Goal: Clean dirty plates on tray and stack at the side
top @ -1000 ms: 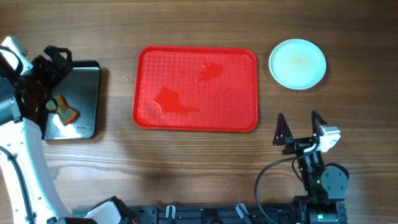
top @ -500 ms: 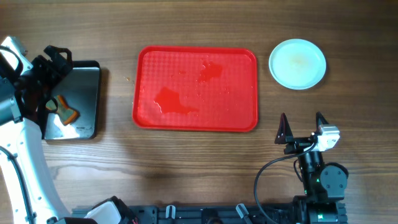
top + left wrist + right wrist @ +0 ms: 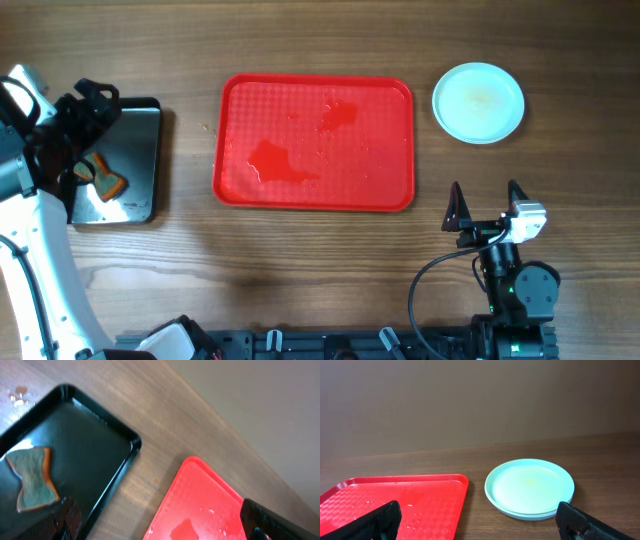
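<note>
On the table, to the right of the red tray, the plates lie in one stack, and both grippers hold nothing.
The stack stands apart from the red tray, near its far right corner; the right wrist view shows more than one pale blue rim, one on the other, and a faint yellowish mark on the top plate. Wet patches shine on the red tray. The right gripper is near the tray's near right corner, its two fingers spread wide. The left gripper hangs over the far left part of the black tray, its fingers also spread wide. An orange and grey sponge lies inside the black tray.
</note>
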You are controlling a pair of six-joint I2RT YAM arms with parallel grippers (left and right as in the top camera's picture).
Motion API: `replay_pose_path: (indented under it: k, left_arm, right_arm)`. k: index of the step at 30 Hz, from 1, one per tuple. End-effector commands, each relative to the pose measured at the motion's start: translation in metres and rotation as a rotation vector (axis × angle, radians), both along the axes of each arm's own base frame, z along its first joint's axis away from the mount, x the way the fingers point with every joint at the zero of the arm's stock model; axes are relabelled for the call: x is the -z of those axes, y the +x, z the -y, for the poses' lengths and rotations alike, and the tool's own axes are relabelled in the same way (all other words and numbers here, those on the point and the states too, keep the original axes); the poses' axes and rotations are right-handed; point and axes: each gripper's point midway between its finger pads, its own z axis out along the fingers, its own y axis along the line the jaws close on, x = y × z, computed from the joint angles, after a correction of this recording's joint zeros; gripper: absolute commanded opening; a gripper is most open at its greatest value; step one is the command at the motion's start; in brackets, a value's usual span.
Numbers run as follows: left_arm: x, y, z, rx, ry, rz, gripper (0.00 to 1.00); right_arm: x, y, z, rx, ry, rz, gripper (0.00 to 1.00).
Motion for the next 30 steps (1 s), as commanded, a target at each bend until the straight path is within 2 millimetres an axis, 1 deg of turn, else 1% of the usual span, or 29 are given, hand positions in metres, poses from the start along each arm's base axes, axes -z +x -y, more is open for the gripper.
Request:
replay_pose_path:
  k: [1, 2, 3, 4, 6, 8, 10, 11, 12, 14, 17, 19, 20, 22, 25, 30]
  left_arm:
    - [0.017, -0.016, 0.022, 0.097, 0.038, -0.078, 1.00]
    - [0.025, -0.019, 0.031, 0.143, 0.054, -0.093, 1.00]
    - [0.038, -0.024, 0.046, 0.210, 0.075, -0.115, 1.00]
    - [0.048, -0.029, 0.056, 0.247, 0.087, -0.127, 1.00]
    - [0.077, -0.037, 0.077, 0.310, 0.107, -0.113, 1.00]
    - [0.100, -0.047, 0.091, 0.340, 0.124, -0.079, 1.00]
    - [0.124, -0.067, 0.103, 0.364, 0.126, -0.076, 1.00]
    - [0.137, -0.082, 0.108, 0.369, 0.121, -0.089, 1.00]
    - [0.146, -0.092, 0.108, 0.362, 0.128, -0.094, 1.00]
    - [0.152, -0.099, 0.106, 0.345, 0.164, -0.055, 1.00]
    - [0.158, -0.101, 0.107, 0.335, 0.213, 0.059, 1.00]
    - [0.164, -0.102, 0.112, 0.346, 0.224, 0.133, 1.00]
    - [0.167, -0.100, 0.119, 0.370, 0.234, 0.212, 1.00]
    - [0.164, -0.098, 0.125, 0.392, 0.262, 0.286, 1.00]
    - [0.152, -0.095, 0.134, 0.414, 0.309, 0.396, 1.00]
    - [0.144, -0.098, 0.137, 0.395, 0.369, 0.468, 1.00]
  right_arm:
    - [-0.002, 0.000, 0.004, 0.023, -0.019, 0.011, 1.00]
    - [-0.002, 0.000, 0.004, 0.023, -0.019, 0.011, 1.00]
    - [-0.002, 0.000, 0.004, 0.023, -0.019, 0.011, 1.00]
    - [-0.002, 0.000, 0.004, 0.023, -0.020, 0.011, 1.00]
    - [-0.002, 0.000, 0.004, 0.023, -0.019, 0.011, 1.00]
    - [-0.002, 0.000, 0.004, 0.023, -0.019, 0.011, 1.00]
    - [-0.002, 0.000, 0.004, 0.023, -0.019, 0.011, 1.00]
    - [-0.002, 0.000, 0.004, 0.023, -0.020, 0.011, 1.00]
    - [-0.002, 0.000, 0.004, 0.023, -0.020, 0.011, 1.00]
    - [-0.002, 0.000, 0.004, 0.023, -0.019, 0.011, 1.00]
    - [-0.002, 0.000, 0.004, 0.023, -0.019, 0.011, 1.00]
    - [-0.002, 0.000, 0.004, 0.023, -0.019, 0.011, 1.00]
    - [-0.002, 0.000, 0.004, 0.023, -0.019, 0.011, 1.00]
    - [-0.002, 0.000, 0.004, 0.023, -0.020, 0.011, 1.00]
    - [-0.002, 0.000, 0.004, 0.023, -0.019, 0.011, 1.00]
    - [-0.002, 0.000, 0.004, 0.023, -0.019, 0.011, 1.00]
